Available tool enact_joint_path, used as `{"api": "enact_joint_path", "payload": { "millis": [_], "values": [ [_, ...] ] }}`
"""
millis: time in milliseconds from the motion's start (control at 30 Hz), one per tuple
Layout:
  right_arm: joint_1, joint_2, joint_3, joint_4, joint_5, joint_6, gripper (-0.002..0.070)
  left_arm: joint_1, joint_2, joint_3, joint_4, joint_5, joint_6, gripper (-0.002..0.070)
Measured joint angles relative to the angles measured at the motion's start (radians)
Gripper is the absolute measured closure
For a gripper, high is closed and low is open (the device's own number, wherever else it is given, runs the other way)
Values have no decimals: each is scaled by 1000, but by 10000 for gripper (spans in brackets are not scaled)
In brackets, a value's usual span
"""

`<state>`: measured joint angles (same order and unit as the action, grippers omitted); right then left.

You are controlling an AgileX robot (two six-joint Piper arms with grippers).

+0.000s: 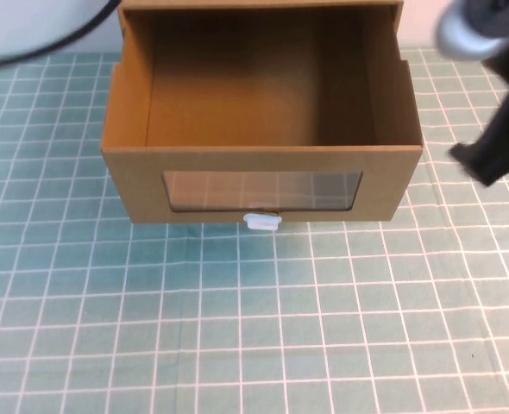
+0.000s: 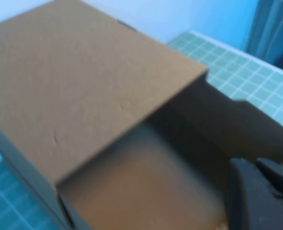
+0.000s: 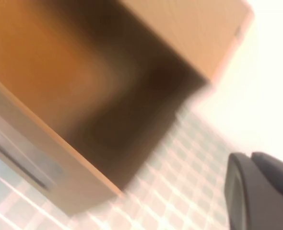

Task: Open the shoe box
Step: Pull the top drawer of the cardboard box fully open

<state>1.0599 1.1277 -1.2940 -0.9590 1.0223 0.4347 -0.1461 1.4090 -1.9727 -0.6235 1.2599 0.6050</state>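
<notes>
- The pale green surface with a white grid (image 1: 65,328) carries the task's thing at the middle far side, nothing else standing near it.
- The brown cardboard shoe box (image 1: 125,185) is a drawer type. Its inner tray stands drawn out toward the near side, and the open top shows a bare, empty cardboard floor. I judge the opening step to be done or nearly done, with the release and retreat now in hand.
- The flat brown outer sleeve (image 2: 84,86) sits at the far end, its top panel plain but for a few small dents. The tray juts out from under it.
- The black right hand (image 1: 474,162) hangs just beside the box's right wall, near the front right corner and apart from the cardboard. It is pinched fully closed and has hold of nothing.
- The next move, as I judge it, calls for lifting that arm up and away to the right without clipping the tray's wall. If more opening is wanted, it calls for a fresh grip on the front.
- The black left hand (image 2: 261,191) shows only in its own wrist view, above the open tray beside the sleeve's edge. I cannot tell whether it is open or closed.
- The clear rectangular window (image 1: 263,191) fills the middle of the tray's near face, and the tray's inside shows through it.
- The small white plastic pull tab (image 1: 262,222) sits under the window at the bottom edge, free of either hand.
</notes>
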Motion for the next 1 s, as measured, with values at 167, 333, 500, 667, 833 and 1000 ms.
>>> {"api": "enact_joint_path", "payload": {
  "millis": [167, 333, 500, 667, 833, 1000],
  "values": [
    [-217, -68, 54, 152, -85, -35, 688, 5, -210, 247, 15, -17, 0, 680],
    [-511, -167, 220, 318, -281, -86, 689, 5, -461, 540, 79, -148, -13, 680],
    [-714, -238, 413, 733, -438, -382, 689, 5, -674, 817, 239, -252, -104, 680],
    [-760, -283, 540, 1177, -476, -792, 689, 5, -874, 1025, 330, -288, -204, 680],
    [-760, -287, 643, 1483, -597, -1060, 689, 5, -1047, 1183, 355, -412, -287, 680],
    [-760, -287, 659, 1547, -720, -1095, 689, 5, -1134, 1232, 355, -529, -305, 680]
  ]
}}
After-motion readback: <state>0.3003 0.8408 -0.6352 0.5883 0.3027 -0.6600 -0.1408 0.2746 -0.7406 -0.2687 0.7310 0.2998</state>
